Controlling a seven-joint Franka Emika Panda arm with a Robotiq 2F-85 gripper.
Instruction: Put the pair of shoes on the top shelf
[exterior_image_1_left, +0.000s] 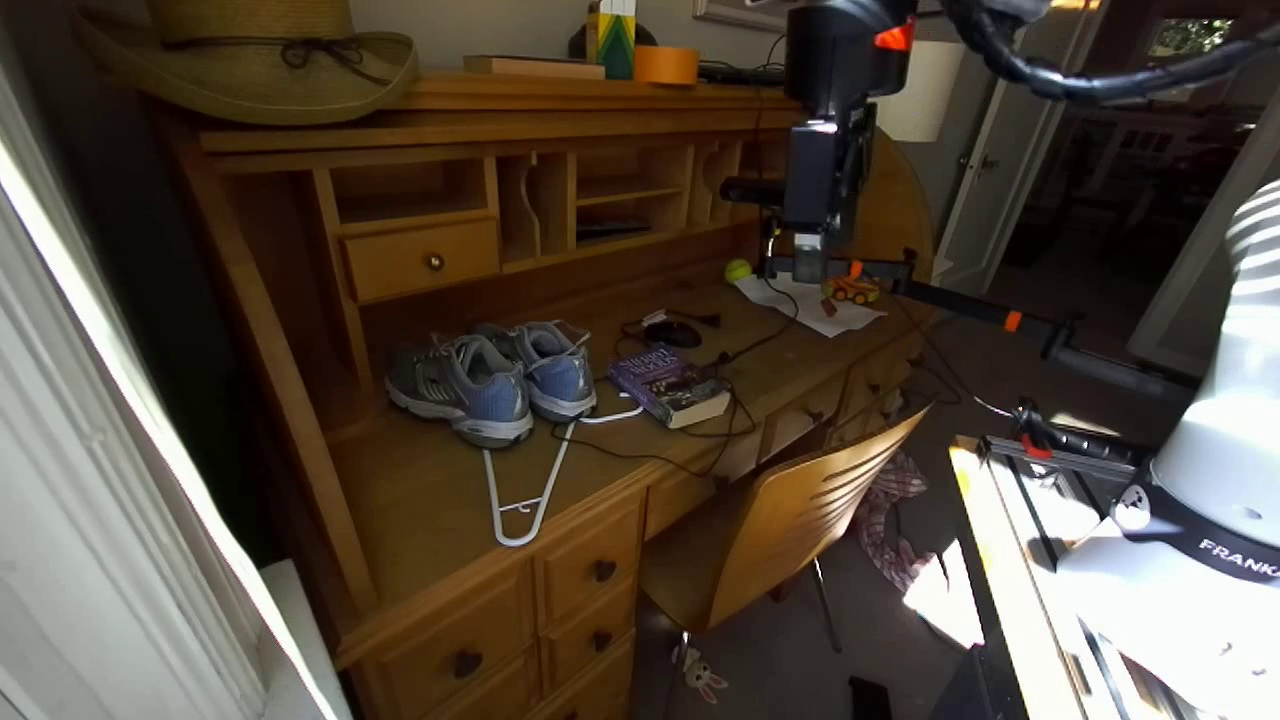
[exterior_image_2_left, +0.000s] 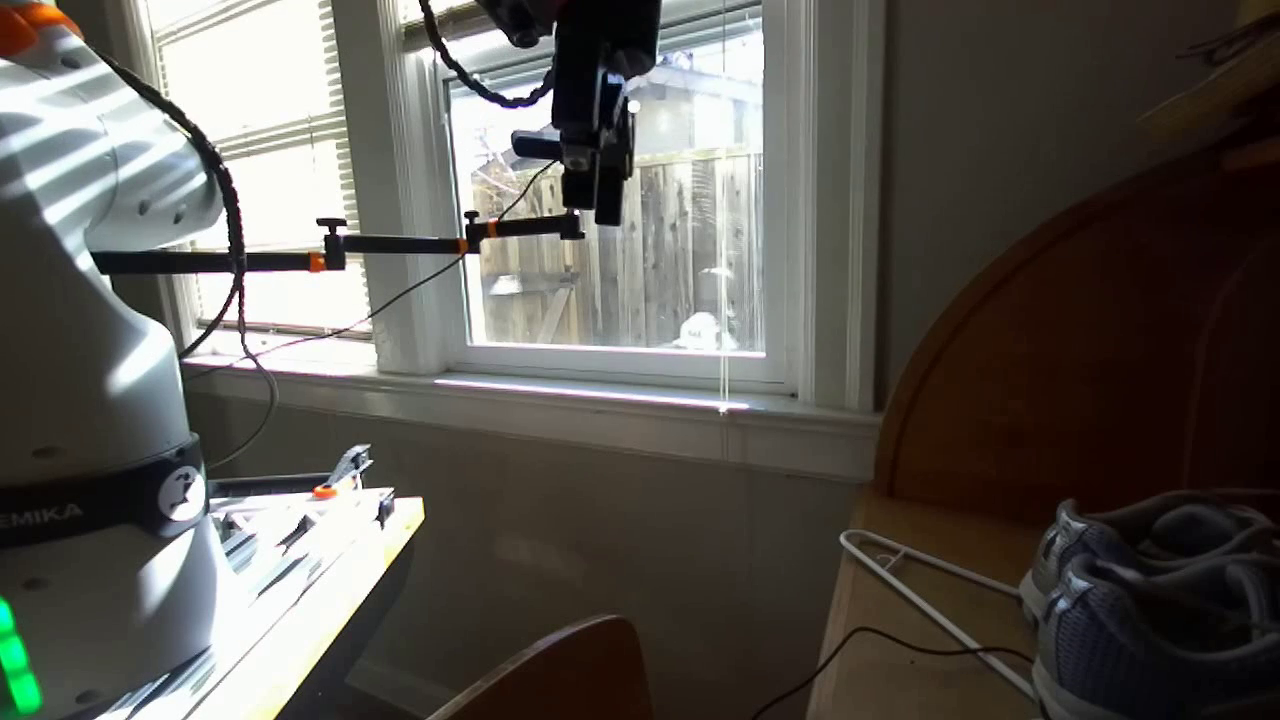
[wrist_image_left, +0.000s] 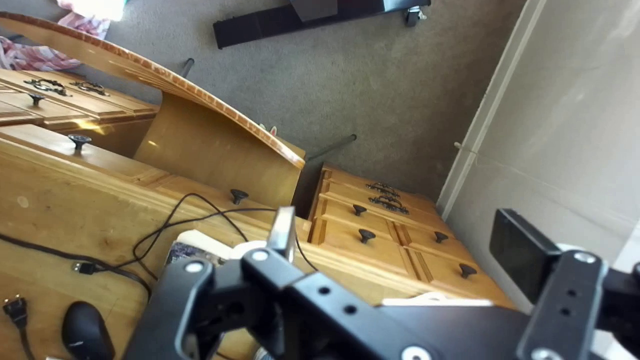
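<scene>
Bk (exterior_image_1_left: 670, 384) nr blk mouse (exterior_image_1_left: 673, 334) — wht hanger (exterior_image_1_left: 557, 472).

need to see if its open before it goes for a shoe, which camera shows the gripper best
The wrist view: there the gripper is close up, its fingers wide apart. Both exterior views show it pointing down, smaller and mostly dark, the gap hard to make out.

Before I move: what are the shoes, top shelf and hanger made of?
Shoes: apparently matte mesh fabric, by the textured blue heels.
Top shelf: probably wood, satin finish, by its brown tone and moulded edge; veneer possible.
Hanger: likely smooth plastic, by its even white and rounded corner; coated metal possible.
</scene>
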